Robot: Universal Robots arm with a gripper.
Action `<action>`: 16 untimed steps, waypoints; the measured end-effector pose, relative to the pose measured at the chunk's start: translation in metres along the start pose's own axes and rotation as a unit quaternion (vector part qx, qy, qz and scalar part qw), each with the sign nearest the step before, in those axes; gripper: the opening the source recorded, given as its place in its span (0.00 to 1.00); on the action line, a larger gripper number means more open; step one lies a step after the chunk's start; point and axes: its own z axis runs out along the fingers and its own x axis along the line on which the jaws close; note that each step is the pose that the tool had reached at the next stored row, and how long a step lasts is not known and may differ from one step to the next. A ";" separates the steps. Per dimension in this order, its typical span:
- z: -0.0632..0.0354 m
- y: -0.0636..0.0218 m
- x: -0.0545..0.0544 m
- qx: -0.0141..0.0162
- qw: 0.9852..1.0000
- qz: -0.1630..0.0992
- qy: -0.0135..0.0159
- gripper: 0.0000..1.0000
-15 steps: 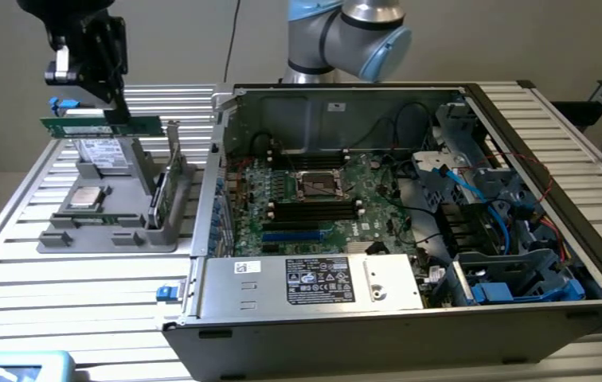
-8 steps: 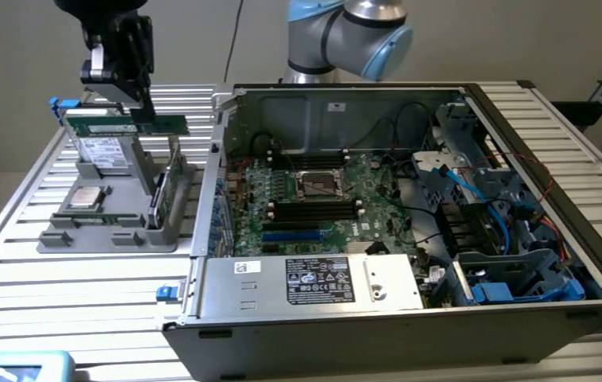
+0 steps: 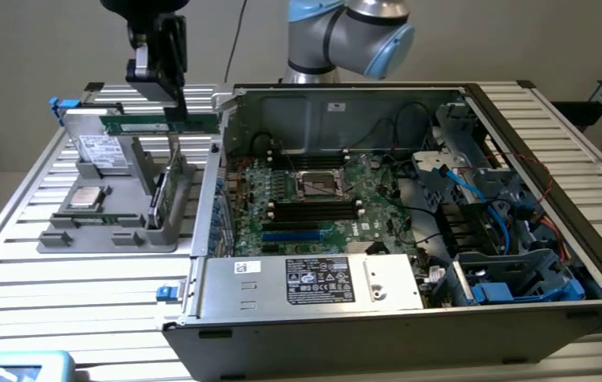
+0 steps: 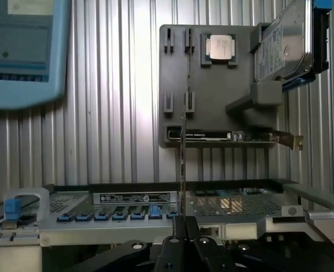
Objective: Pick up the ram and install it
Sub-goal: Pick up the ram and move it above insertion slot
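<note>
The ram [image 3: 136, 125] is a slim green stick held level in the air above the grey parts holder [image 3: 99, 231], on the exterior view's left. My gripper [image 3: 181, 111] comes down from above and is shut on the stick's upper edge near its middle. In the wrist view the ram [image 4: 182, 170] appears edge-on as a thin line rising from between my gripper's [image 4: 182, 231] dark fingers, with the holder [image 4: 212, 107] behind it. The black motherboard slots [image 3: 312, 209] lie inside the open computer case [image 3: 408, 215], to the exterior view's right of the ram.
The holder also carries a square silver processor [image 3: 87, 196], a hard drive [image 3: 99, 147] and a taller green expansion card [image 3: 173, 179]. The case's raised side wall [image 3: 216, 199] stands between holder and motherboard. A blue teach pendant [image 3: 14, 366] lies at the table's near corner.
</note>
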 end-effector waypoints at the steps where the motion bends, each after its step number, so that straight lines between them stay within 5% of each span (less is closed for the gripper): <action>1: -0.0001 -0.0045 0.000 0.000 1.000 0.000 0.000 0.12; 16: 0.0095 -0.0726 -0.011 0.000 1.000 0.000 0.000 0.12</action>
